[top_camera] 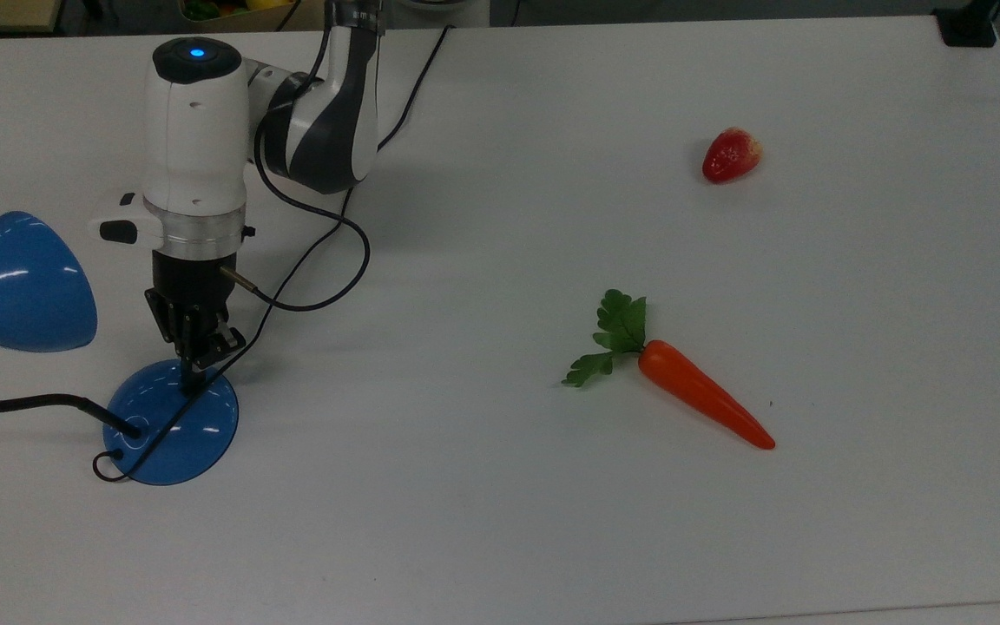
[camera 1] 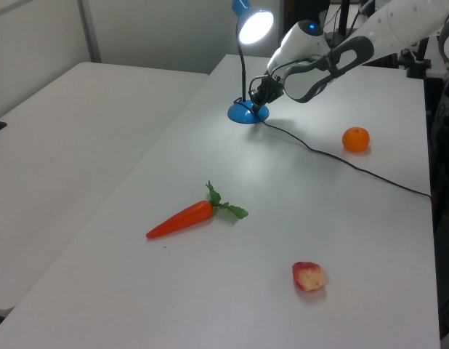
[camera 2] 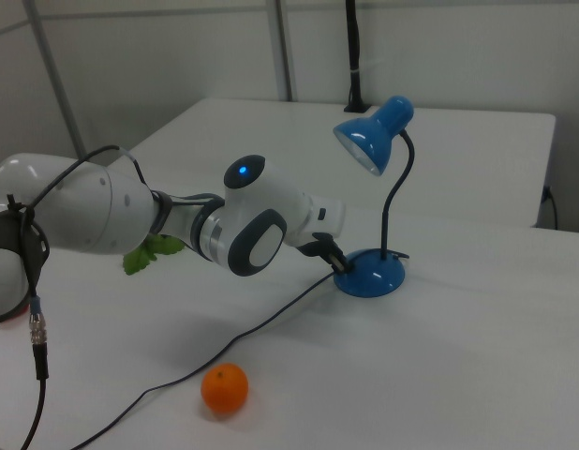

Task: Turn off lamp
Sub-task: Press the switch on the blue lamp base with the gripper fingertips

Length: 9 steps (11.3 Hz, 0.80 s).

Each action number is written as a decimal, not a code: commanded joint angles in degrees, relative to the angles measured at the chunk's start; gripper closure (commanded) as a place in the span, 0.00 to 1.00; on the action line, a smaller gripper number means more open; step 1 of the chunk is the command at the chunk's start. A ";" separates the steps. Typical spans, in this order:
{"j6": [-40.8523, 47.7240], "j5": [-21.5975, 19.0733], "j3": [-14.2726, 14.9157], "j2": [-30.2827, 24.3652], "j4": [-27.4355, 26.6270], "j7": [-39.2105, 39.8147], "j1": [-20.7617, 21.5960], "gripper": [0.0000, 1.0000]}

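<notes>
On the lamp's (top_camera: 172, 423) round blue base, at the edge nearest the arm, the pincer (top_camera: 192, 375) points down at a slant with its fingers clenched together, tips touching the dome and grasping nothing. The lamp stands at the top view's left end of the bench (top_camera: 552, 521), its shade (top_camera: 18, 286) raised on a bent black neck; the bulb looks lit in the left view and dark in the right view. The thin black cord (top_camera: 292, 260) runs from the base past the pincer. Well away from the lamp lie a carrot (top_camera: 700, 395), a strawberry (top_camera: 730, 154) and an orange (camera 1: 355, 139).
</notes>
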<state>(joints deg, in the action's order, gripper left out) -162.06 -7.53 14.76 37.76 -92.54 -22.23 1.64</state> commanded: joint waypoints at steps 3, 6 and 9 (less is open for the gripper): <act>-0.62 1.03 0.18 1.53 0.08 -1.15 0.65 1.00; 1.73 0.94 0.18 -2.32 -1.14 -1.06 0.56 1.00; 13.93 0.59 0.18 -8.12 -1.32 1.48 0.65 1.00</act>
<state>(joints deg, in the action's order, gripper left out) -157.16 -7.50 14.76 35.77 -92.07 -22.20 1.77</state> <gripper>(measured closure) 0.991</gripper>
